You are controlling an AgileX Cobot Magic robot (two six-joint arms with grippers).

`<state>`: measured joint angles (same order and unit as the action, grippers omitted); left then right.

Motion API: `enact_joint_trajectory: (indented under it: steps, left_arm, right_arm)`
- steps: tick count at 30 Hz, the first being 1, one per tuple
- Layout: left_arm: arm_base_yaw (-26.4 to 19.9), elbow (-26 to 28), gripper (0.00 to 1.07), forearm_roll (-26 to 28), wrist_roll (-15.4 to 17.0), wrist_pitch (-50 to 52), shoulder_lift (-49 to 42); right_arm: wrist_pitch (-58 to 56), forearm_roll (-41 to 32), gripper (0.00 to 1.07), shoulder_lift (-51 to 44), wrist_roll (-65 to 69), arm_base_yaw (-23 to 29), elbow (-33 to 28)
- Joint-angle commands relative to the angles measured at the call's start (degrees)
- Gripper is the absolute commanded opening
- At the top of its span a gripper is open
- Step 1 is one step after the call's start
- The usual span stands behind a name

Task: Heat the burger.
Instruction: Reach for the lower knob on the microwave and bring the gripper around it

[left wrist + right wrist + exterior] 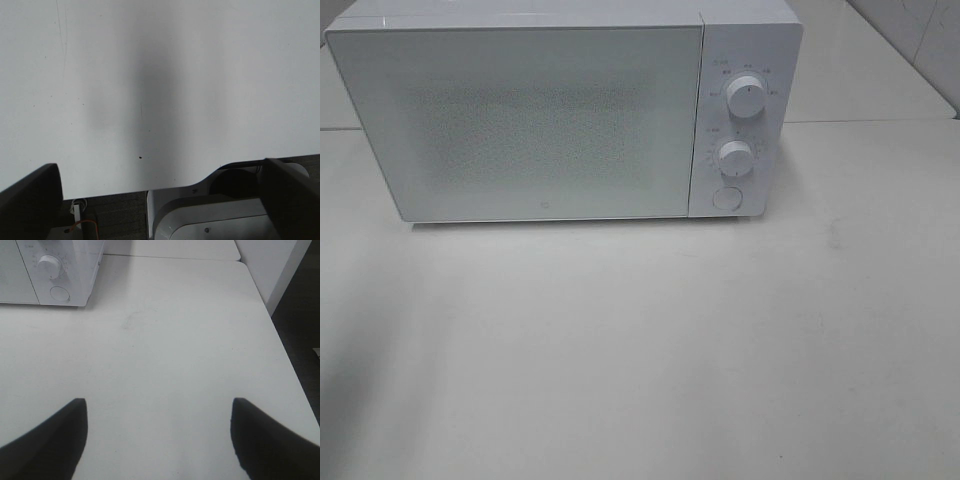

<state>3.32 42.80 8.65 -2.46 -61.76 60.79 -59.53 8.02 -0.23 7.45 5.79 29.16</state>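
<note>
Burger: unseen; probably soft, light; hold gently across bun.
Microwave: upper frame; door shut.
Left end effector: open, empty; right end effector: same.

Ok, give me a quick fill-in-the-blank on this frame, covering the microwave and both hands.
The microwave door is ____.
Its panel carries ____ round knobs above a round button.
The left hand and the right hand are open and hold ____.
Missing words: closed; two; nothing.
</note>
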Motion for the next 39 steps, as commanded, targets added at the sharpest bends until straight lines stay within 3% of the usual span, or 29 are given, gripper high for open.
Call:
enact_joint_trajectory:
  steps: [1, 18, 27, 39]
  left_arm:
    - [-0.1, -2.6, 1.01, 0.6, -0.2, 0.5, -2.6]
    - [-0.1, -14.1, 1.01, -0.2, -0.7, 2.3, -31.5]
    - [-0.1, -14.2, 1.01, -0.5, -0.6, 2.3, -44.3]
    - [-0.1, -14.2, 1.01, -0.9, -0.7, 2.2, -50.8]
  right_arm:
    - [-0.2, 0.2, 0.75, -1.4, 0.4, -0.3, 0.0]
    - [-0.2, 0.2, 0.75, -1.4, 0.4, -0.3, 0.0]
    - [-0.2, 0.2, 0.75, -1.4, 0.4, -0.3, 0.0]
    - [-0.2, 0.2, 0.75, -1.4, 0.4, -0.3, 0.0]
